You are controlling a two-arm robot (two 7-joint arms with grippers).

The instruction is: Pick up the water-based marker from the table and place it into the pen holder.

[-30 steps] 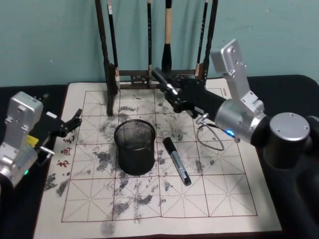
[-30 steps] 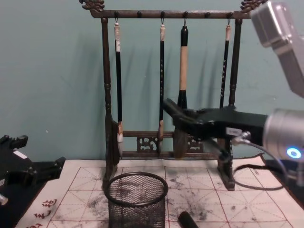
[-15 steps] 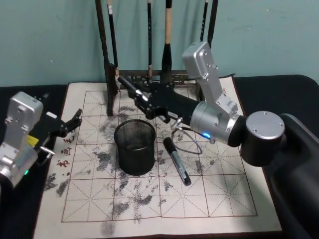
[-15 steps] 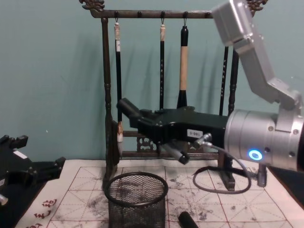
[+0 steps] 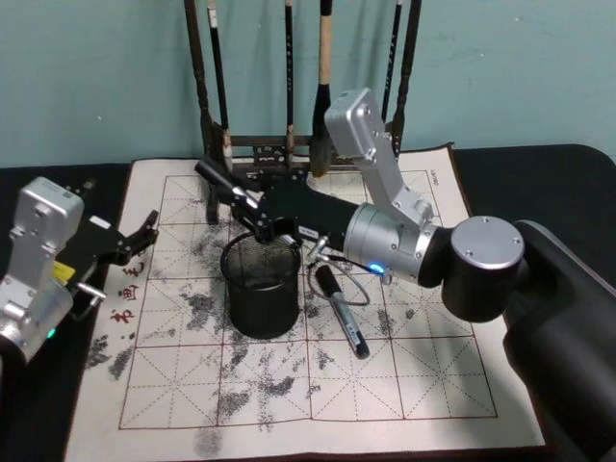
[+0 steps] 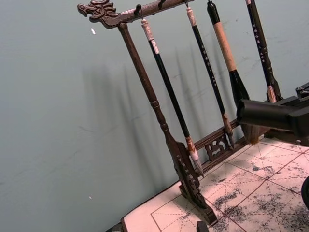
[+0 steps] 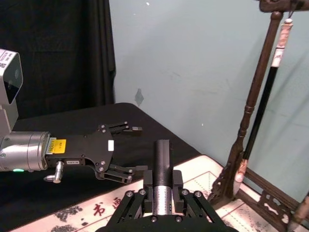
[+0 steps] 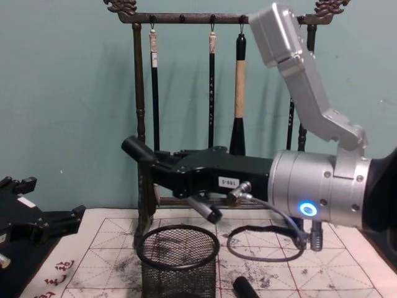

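The right gripper [image 5: 245, 205] reaches in from the right, above the far half of the mat [image 5: 423, 375]. Its fingers are clamped on a black marker [image 5: 217, 181]. The marker is clearly tilted in the grip and points towards the mat's left edge, its free end well raised. In the chest view the marker hangs higher than the holder [image 5: 260, 303], with its tip past the holder's left rim, in front of the left post of the rack [image 8: 138, 81]. The black mesh holder stands upright a little left of the mat's middle. A second marker [image 5: 342, 313] lies flat on the mat just beside the holder's right wall. It is slanted, with one end towards the far edge and the other towards the near right corner. The left gripper [image 5: 146, 239] hovers at the mat's left edge, its fingers spread apart and holding nothing. The rack stands along the mat's far edge.
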